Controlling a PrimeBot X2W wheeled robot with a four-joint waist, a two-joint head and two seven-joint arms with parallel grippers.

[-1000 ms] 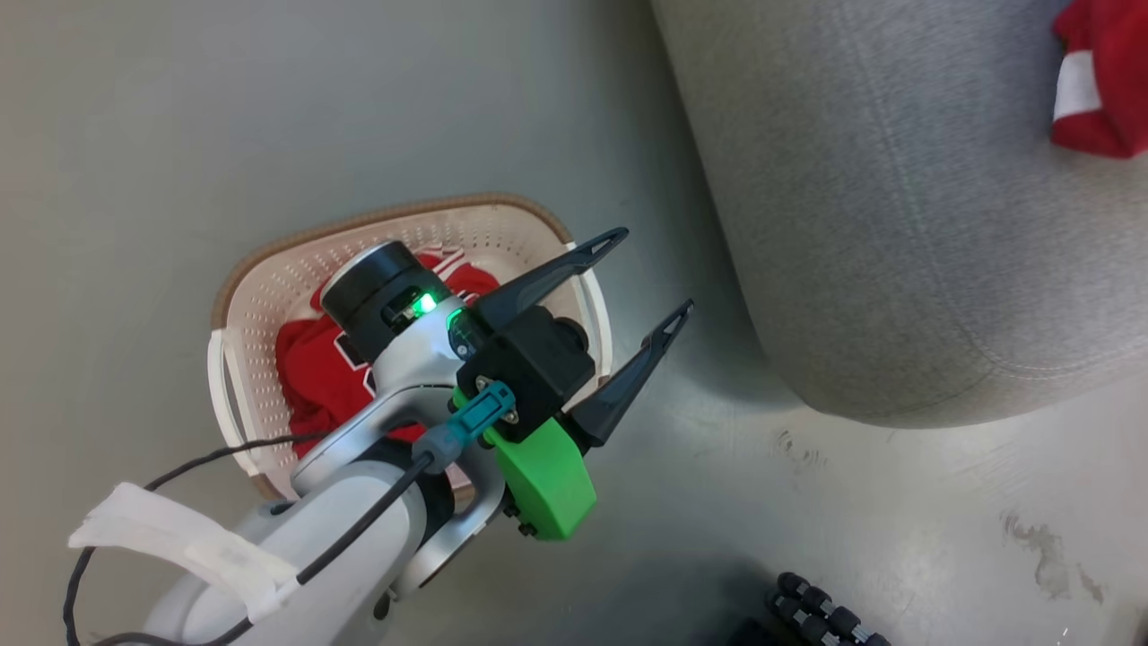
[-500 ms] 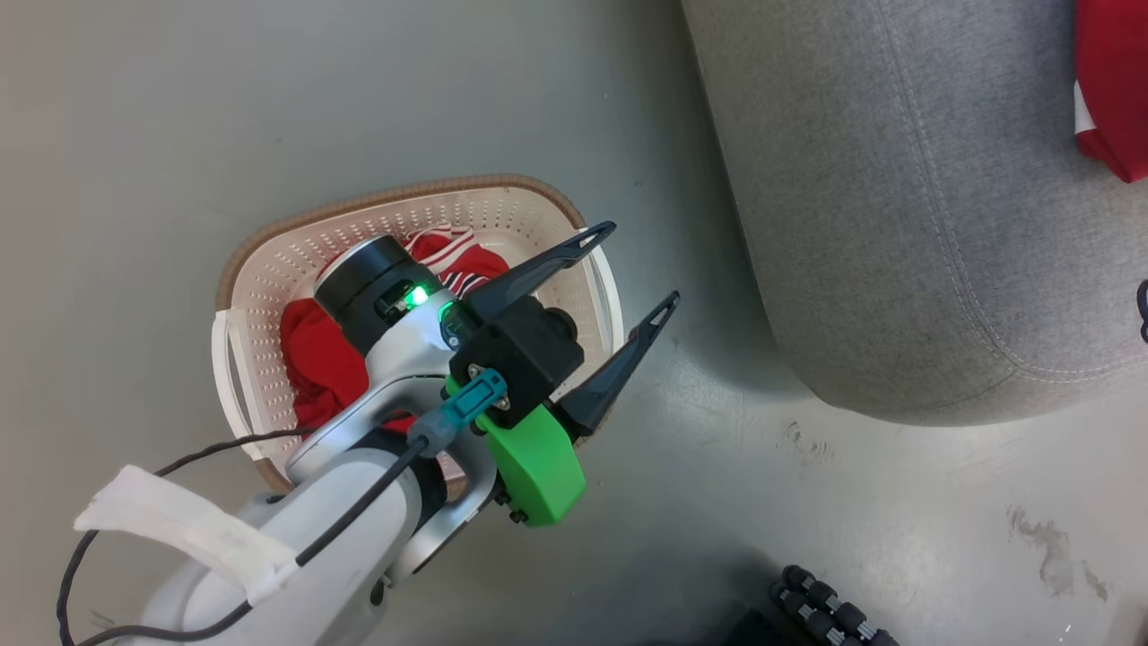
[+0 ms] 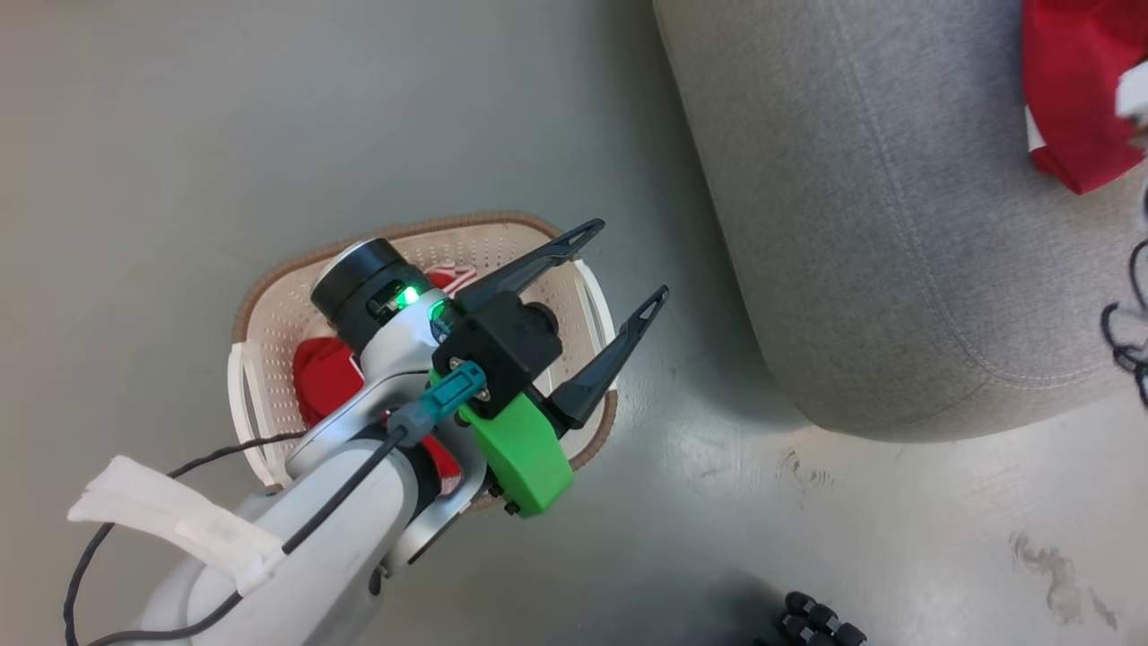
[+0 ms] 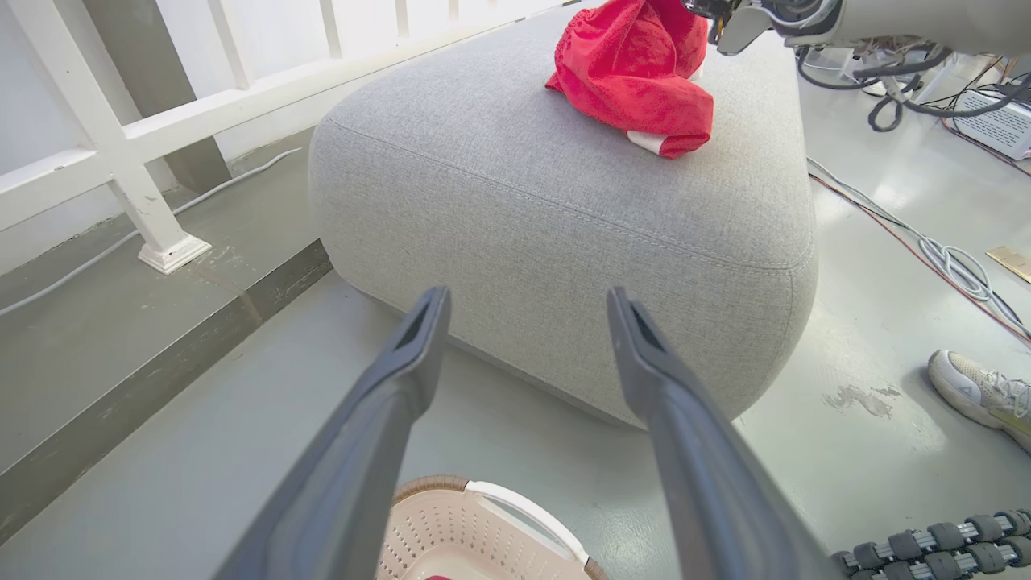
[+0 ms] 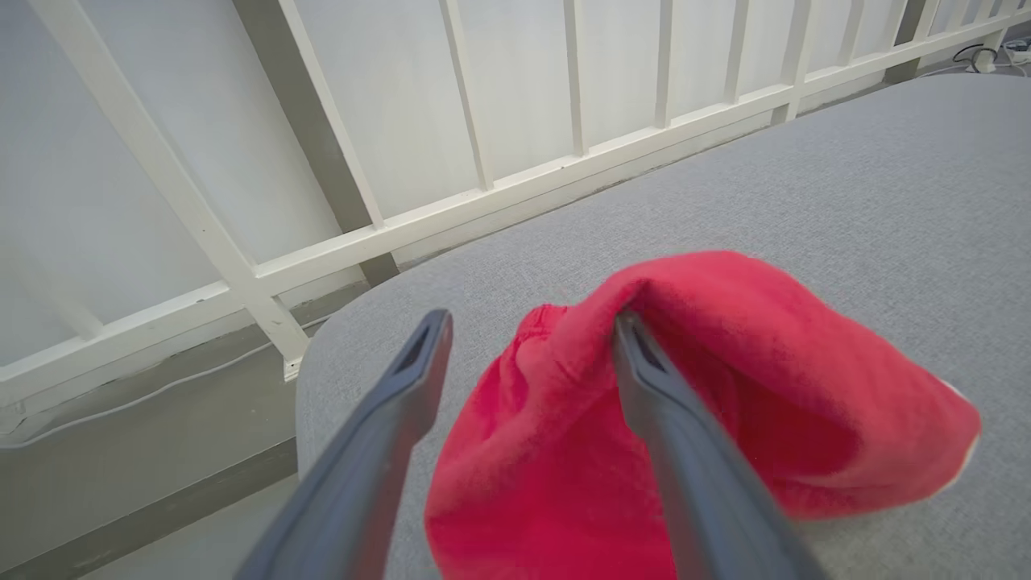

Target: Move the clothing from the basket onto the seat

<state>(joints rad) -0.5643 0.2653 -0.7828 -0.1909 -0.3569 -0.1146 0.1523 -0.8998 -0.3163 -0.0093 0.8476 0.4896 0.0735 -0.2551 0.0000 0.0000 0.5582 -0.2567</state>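
Observing right claw [image 5: 532, 318] spread wide, one finger [image 5: 644, 379] touching red garment [image 5: 741, 387] lying on grey seat [image 5: 846, 185]. Seeing left claw [image 3: 630, 258] spread wide, empty, hanging above basket [image 3: 269, 341] containing second red garment [image 3: 318, 381].

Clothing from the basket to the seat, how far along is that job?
Done: one garment lies on the seat. In hand: nothing is gripped; the right tool stands open over that garment, fabric touching one finger, and the left tool hangs open above the basket. Left: the other garment, in the basket, has yet to go.
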